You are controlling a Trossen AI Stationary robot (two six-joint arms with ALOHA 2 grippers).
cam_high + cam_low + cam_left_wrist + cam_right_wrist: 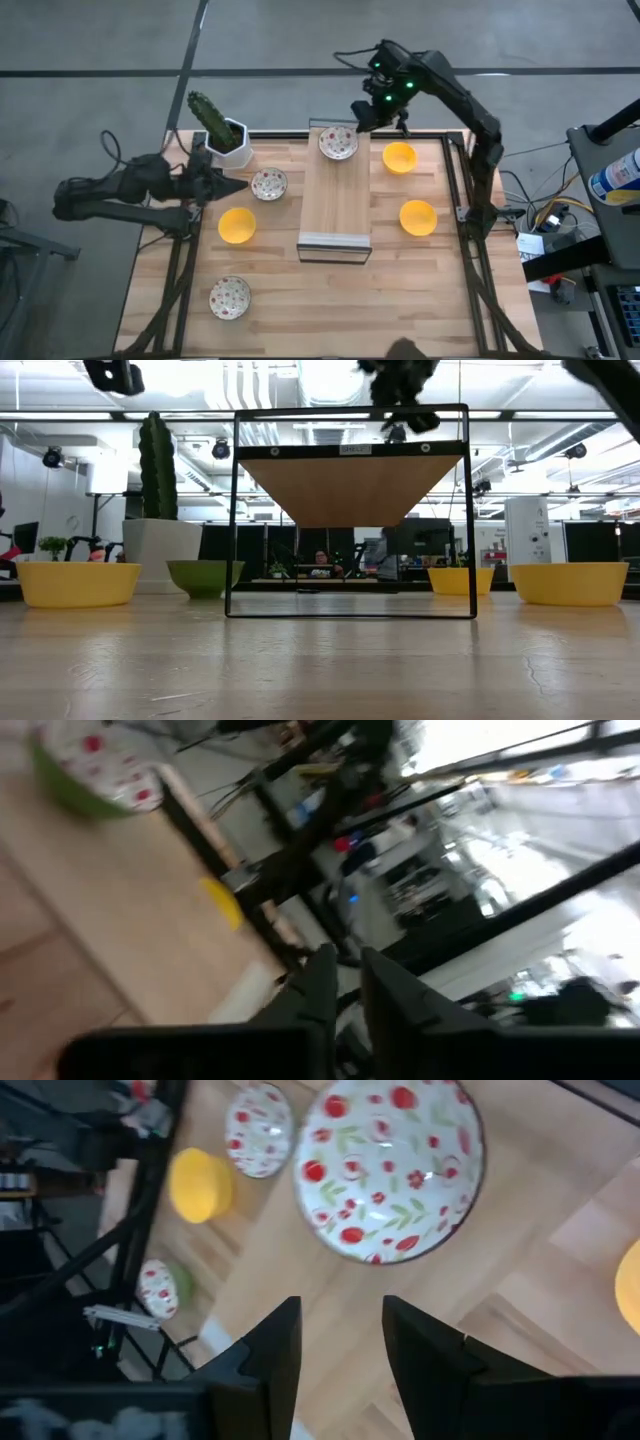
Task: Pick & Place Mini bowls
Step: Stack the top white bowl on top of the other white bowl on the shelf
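Six mini bowls show in the high view. One floral bowl [338,142] [390,1165] sits on the far end of a raised wooden shelf [335,205]. Two more floral bowls [268,184] [230,297] and a yellow bowl [237,225] rest on the table left of the shelf. Two yellow bowls [399,157] [418,217] rest to its right. My right gripper [372,112] [340,1315] hangs open and empty above the shelf's far end, just beside the floral bowl there. My left gripper [238,184] [347,965] is shut and empty, level, just left of the near floral bowl.
A white planter with a green cactus [222,128] [160,540] stands at the far left corner, close to my left arm. The shelf's black frame [350,510] stands mid-table. Black rails run along the table's sides. Bare wood lies near the front edge [400,310].
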